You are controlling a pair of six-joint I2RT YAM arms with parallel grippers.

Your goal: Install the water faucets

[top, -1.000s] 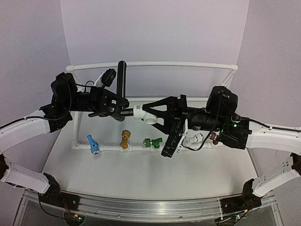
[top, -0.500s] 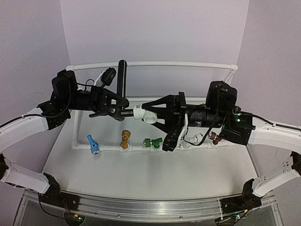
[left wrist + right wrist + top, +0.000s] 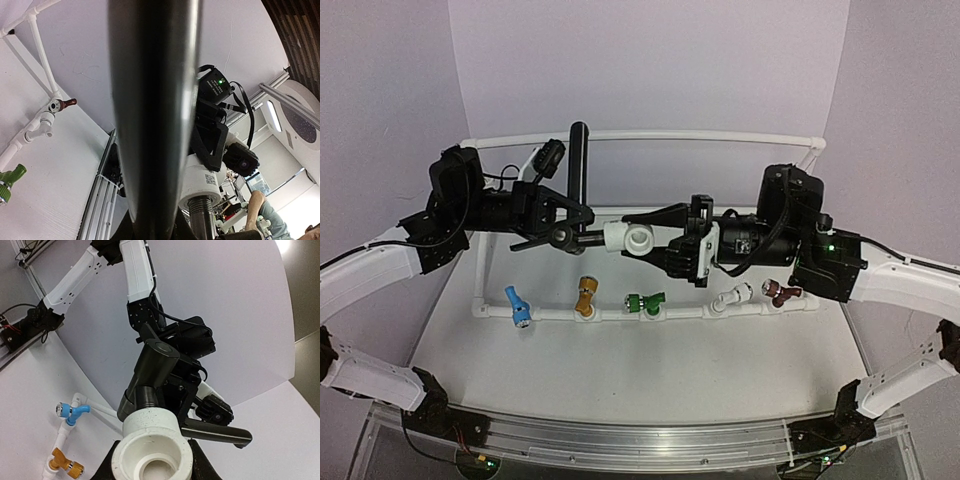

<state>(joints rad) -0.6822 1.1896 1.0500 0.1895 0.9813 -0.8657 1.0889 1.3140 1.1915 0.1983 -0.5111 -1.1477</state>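
Left claw [image 3: 560, 226] clamps tight on dark faucet [image 3: 579, 170] body, lever upright. Right claw [image 3: 650, 240] closes around white pipe fitting [image 3: 628, 238], faucet stem entering it; both hang well above surface [image 3: 620, 370]. Judged: light, rigid, smooth plastic; grip bodies, not lever.

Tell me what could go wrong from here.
Cross-threading: the dark faucet in the left gripper meets the white fitting in the right gripper in mid-air; a slight tilt could jam the threads. A slipped grip could drop either part onto the pipe rail below. The faucet's lever blocks most of the left wrist view.
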